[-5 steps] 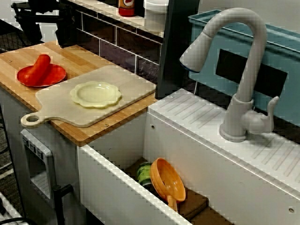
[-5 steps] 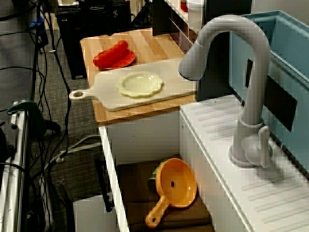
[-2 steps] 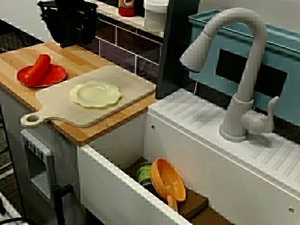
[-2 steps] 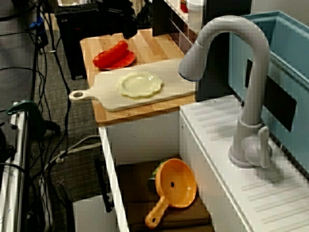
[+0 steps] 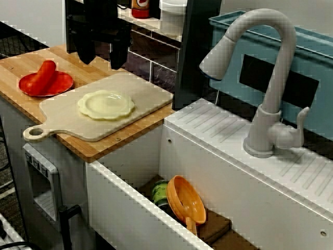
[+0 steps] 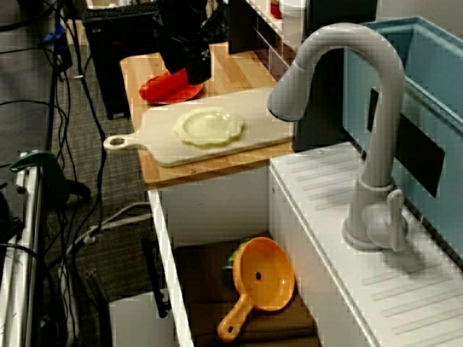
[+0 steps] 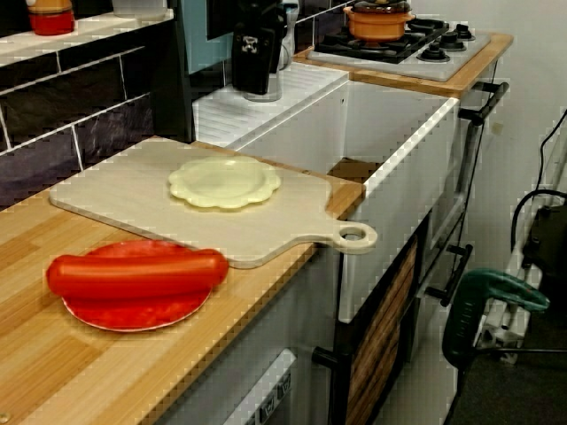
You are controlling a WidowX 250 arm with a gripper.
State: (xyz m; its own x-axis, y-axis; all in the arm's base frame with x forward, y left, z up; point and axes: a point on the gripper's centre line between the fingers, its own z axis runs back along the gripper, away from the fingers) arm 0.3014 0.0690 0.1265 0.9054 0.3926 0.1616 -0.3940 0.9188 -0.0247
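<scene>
My black gripper (image 5: 102, 56) hangs open over the pale cutting board on the wooden counter (image 5: 15, 65), fingers pointing down with nothing between them. Beside the board is a red plate (image 5: 57, 83) carrying a red sausage (image 5: 42, 77). In the view from above the sink, the gripper (image 6: 189, 71) partly covers the sausage (image 6: 165, 85). A pale yellow scalloped dish (image 5: 106, 104) lies on the board, nearer the front than the gripper. The view from the counter's end shows the sausage (image 7: 137, 273) and the dish (image 7: 224, 181), and also the gripper.
To the right is a white sink (image 5: 135, 208) holding an orange strainer (image 5: 188, 200) and a green can (image 5: 160, 194). A grey faucet (image 5: 270, 78) rises behind it. A dark post (image 5: 193, 52) and a tiled ledge with containers (image 5: 171, 15) stand behind the board.
The gripper has swung from the far left back corner to the right and is now above the board. Nothing else moved.
</scene>
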